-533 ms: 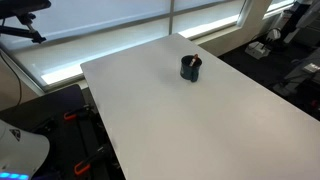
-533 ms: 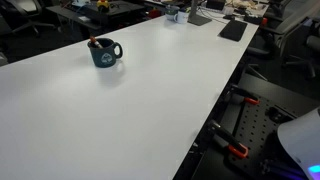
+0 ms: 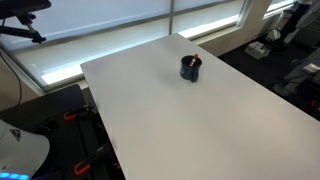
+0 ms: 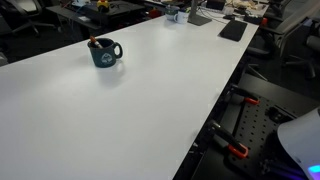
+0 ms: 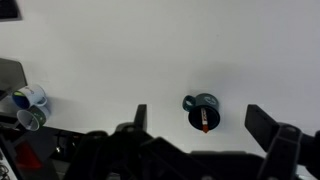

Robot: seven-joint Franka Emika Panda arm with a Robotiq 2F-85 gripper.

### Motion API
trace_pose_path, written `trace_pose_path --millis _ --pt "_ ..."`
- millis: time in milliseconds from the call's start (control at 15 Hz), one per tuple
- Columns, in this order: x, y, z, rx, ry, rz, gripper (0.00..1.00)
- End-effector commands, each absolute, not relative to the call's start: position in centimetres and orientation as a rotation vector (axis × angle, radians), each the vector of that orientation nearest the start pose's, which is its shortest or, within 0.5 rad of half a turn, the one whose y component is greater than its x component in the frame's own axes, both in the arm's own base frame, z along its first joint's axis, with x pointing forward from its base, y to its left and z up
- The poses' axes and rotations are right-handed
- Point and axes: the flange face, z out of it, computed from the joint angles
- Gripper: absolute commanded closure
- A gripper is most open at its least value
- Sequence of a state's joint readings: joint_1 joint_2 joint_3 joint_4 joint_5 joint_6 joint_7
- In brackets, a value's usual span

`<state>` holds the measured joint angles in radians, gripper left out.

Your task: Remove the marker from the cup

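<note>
The cup (image 3: 190,69) stood far back on the white worktop (image 3: 200,120), with the marker (image 4: 94,42) leaning inside it and its end poking above the rim. In the wrist view the tool (image 5: 197,112) hung high above, jaws spread wide, holding nothing. The marker looked light, stiff and smooth, best pinched at its exposed top end.

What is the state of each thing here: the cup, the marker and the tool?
cup: upright on the table, with the marker inside.
marker: in the cup, its end showing above the rim, not gripped.
tool: open, empty, above the cup and not touching it.
</note>
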<state>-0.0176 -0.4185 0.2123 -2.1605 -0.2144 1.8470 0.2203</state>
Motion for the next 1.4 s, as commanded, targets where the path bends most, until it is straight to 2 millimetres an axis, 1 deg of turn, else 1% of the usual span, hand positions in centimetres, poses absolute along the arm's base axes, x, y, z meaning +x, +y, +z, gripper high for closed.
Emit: trace_pose_path --millis 0,267,400,533,667,933,1133,1267,1333 --pt "44.4 8.1 56.4 -3.402 0.004 -0.256 0.0" --pt "48.4 8.3 54.3 -3.372 -0.008 -0.378 0.0" --pt "50.8 8.3 52.4 -3.354 -0.01 -0.416 0.0" --pt "53.1 8.2 50.0 -3.342 -0.013 -0.442 0.0" --pt "55.4 7.8 47.0 -3.342 0.005 -0.421 0.0" --pt "59.3 6.4 41.1 -3.352 0.041 -0.364 0.0" --pt "62.1 5.5 37.1 -3.328 0.043 -0.367 0.0" --pt "63.7 5.1 35.2 -3.326 0.071 -0.395 0.0" --pt "64.1 5.0 34.9 -3.326 0.076 -0.429 0.0"
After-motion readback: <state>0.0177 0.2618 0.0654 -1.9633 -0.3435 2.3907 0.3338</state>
